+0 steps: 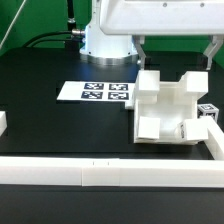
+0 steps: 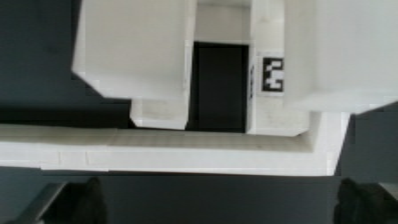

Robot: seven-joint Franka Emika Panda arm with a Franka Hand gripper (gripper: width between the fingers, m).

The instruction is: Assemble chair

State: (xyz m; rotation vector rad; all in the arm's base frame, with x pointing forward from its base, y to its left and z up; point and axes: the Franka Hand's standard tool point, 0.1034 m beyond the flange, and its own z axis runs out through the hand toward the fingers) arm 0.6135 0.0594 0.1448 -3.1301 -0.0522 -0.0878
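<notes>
the exterior view sits off the arm, raised a little over the black table [image 1: 40, 130], and faces across it toward the arm's base [image 1: 105, 40] on the far side, far enough back to hold the marker board [image 1: 95, 92], the chair [image 1: 168, 105] and the border rail [image 1: 100, 172]. the wrist view looks down from very close; both views share the chair [image 2: 196, 50] and the border rail [image 2: 178, 150] beside it.

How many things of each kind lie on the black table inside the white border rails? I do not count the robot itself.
chair: 1
marker board: 1
Total: 2
</notes>
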